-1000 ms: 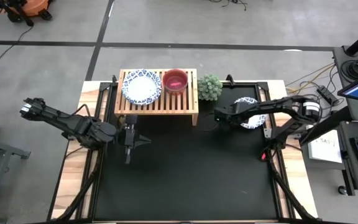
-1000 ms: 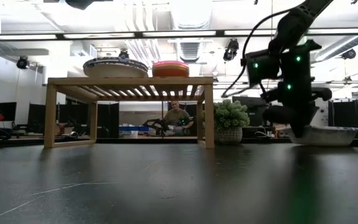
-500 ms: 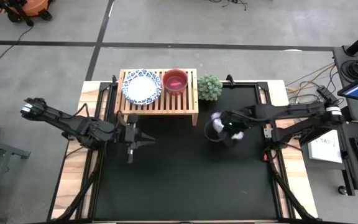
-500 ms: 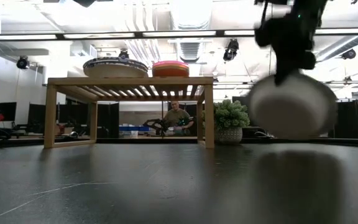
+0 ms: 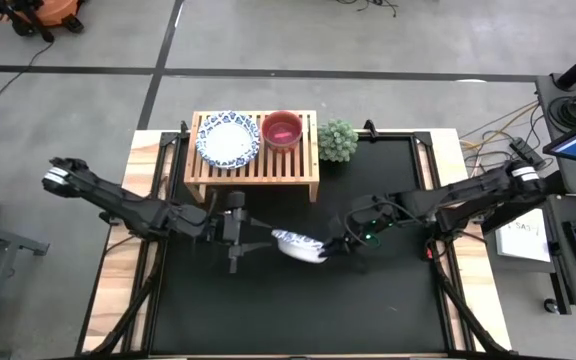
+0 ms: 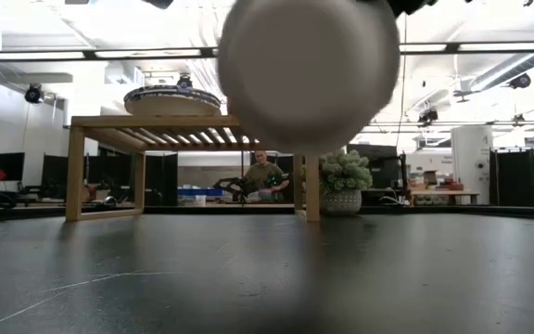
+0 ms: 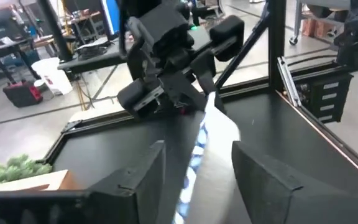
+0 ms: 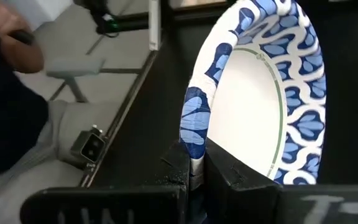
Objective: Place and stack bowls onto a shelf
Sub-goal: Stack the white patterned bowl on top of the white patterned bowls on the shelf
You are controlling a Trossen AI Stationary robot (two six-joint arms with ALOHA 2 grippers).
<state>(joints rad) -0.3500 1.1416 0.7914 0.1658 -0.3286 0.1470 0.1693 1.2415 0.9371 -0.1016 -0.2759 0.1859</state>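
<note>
A white bowl with a blue patterned rim (image 5: 298, 244) hangs over the middle of the black table, and its plain underside (image 6: 309, 74) faces the near edge. My right gripper (image 5: 330, 247) is shut on its right side. My left gripper (image 5: 251, 241) stands open at the bowl's left side. Its two fingers (image 7: 145, 180) are on either side of the rim (image 7: 209, 134), and I cannot tell whether they touch it. On the light-wood shelf (image 5: 253, 165) at the far side rest another patterned bowl (image 5: 228, 140) and a red bowl (image 5: 282, 130). My right gripper pinches the bowl's blue patterned rim (image 8: 191, 134) between its two fingers, one on the inner face and one on the outer. The fingers come roughly level from the table's right. The bowl is lifted clear of the table and tipped on edge.
A small green potted plant (image 5: 336, 140) stands just right of the shelf. Black metal frame rails (image 5: 430, 190) run along the table's sides. A person (image 6: 263, 176) sits in the room far behind the shelf.
My right gripper has lifted the patterned bowl off the table's right side and swung it left and nearer, tipping it on edge in mid-air. My left gripper has moved right toward the bowl and opened around its rim.
</note>
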